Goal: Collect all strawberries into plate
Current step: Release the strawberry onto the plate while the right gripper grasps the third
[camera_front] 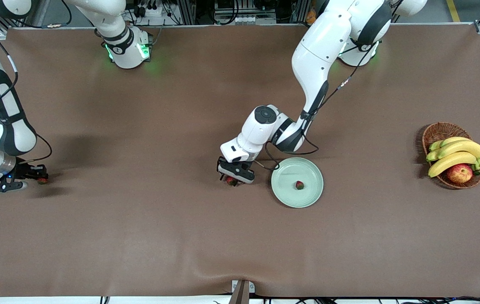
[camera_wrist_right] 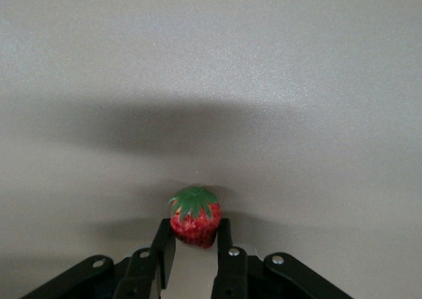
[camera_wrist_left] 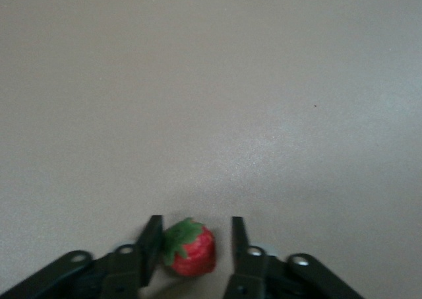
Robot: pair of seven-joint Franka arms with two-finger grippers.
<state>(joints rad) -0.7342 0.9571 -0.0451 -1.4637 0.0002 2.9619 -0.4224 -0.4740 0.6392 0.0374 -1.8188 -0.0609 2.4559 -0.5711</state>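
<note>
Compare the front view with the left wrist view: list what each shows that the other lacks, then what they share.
Only the front view shows the plate with a strawberry in it, the wicker basket of bananas and an apple, and the right pincer shut on a strawberry at the right arm's end of the table.

Only the left wrist view shows the gap between one finger and the berry; the other finger touches it.

Both show the left pincer around the strawberry beside the plate on the brown table.
</note>
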